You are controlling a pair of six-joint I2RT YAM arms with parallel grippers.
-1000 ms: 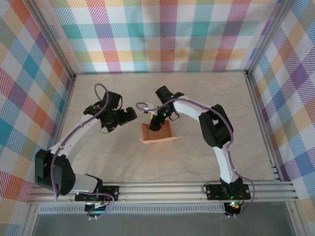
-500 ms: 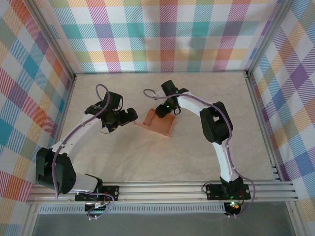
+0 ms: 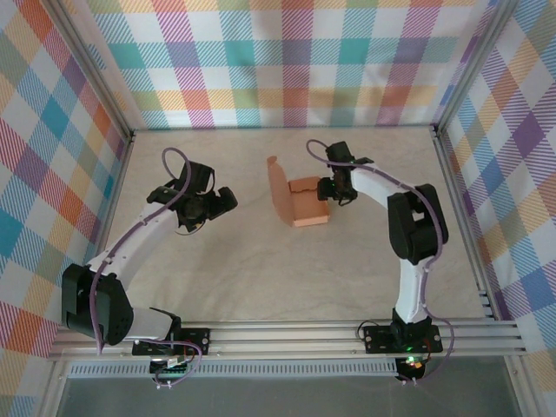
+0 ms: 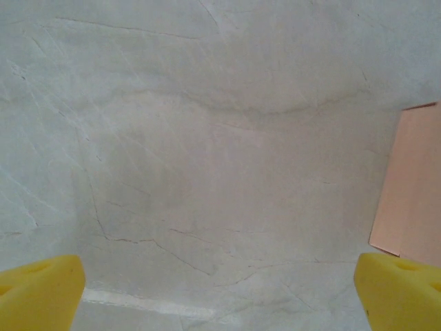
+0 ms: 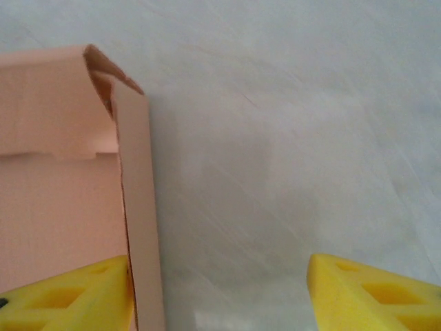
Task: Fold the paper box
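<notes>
**Box** (image 3: 304,207): salmon-orange card, partly folded into a low tray. It lies on the tabletop (image 3: 261,269), a little toward 12 o'clock from the centre. In the top view one long flap (image 3: 274,184) stands up along its 9 o'clock side.

**Right tool** (image 3: 328,189): just beside the box's 3 o'clock edge in the top view.
- Jaws are apart and grip nothing.
- In its wrist view the box takes the 9 to 11 o'clock part of the picture.
- A thin upright wall (image 5: 141,227) of card runs down toward 7 o'clock and overlaps the inner end of the yellow finger (image 5: 69,293) there. That finger is on the box side of the wall.
- The other finger (image 5: 375,289), at 5 o'clock, is over bare tabletop, well apart from the card.
- Whether the 7 o'clock finger touches the wall cannot be told.

**Left tool** (image 3: 226,201): at the box's 9 o'clock in the top view, well apart from it, with bare tabletop between.
- Jaws are spread wide and hold nothing.
- In its wrist view the yellow fingers sit at the 7 and 5 o'clock corners.
- A strip of the box (image 4: 413,186) shows at the 3 o'clock edge of that view.
</notes>
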